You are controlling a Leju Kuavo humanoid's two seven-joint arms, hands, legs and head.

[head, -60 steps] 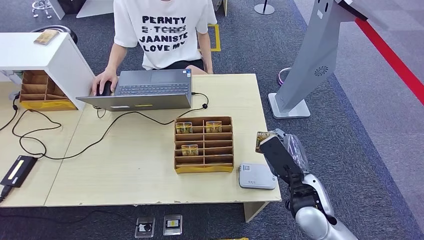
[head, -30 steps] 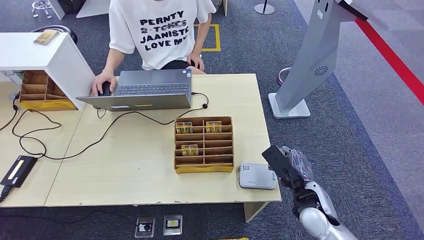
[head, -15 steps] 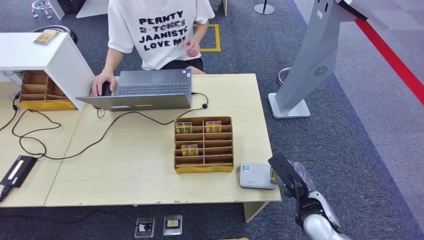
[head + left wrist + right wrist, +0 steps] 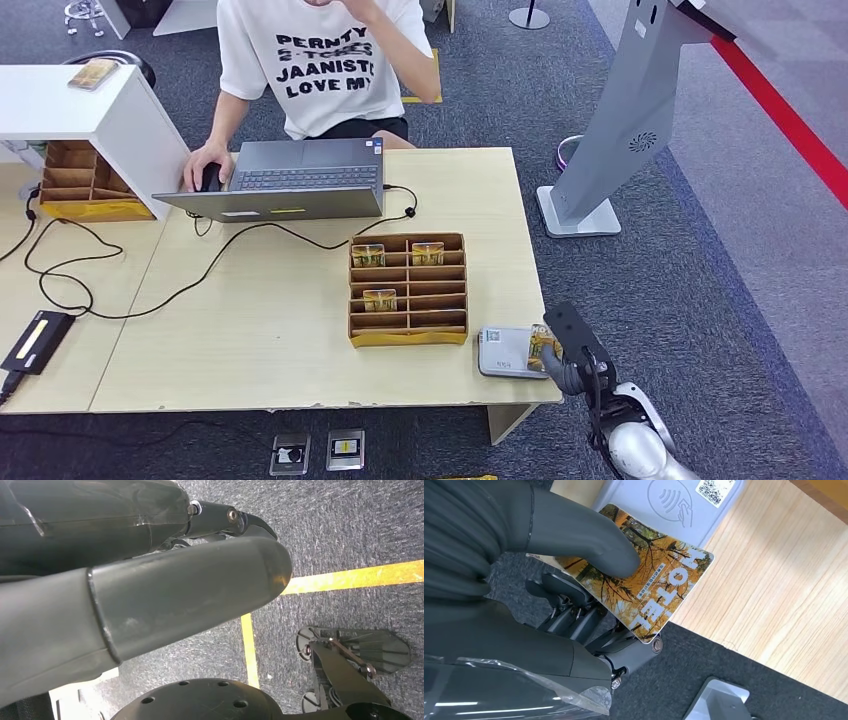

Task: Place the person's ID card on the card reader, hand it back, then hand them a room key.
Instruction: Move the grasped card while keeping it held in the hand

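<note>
An open grey laptop (image 4: 285, 180) is seen upper centre on the pale wooden table (image 4: 250, 330); a black cable (image 4: 150, 290) is trailed leftward.

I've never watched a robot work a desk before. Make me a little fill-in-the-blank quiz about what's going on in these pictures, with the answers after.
1. The right hand holds a card printed with the word ____.
2. The card hangs over the grey ____ at the desk's corner.
3. The person keeps one hand on a mouse beside the open ____.
4. The wooden organizer on the desk holds ____ cards.

Answers: HOTEL; reader; laptop; three
</note>
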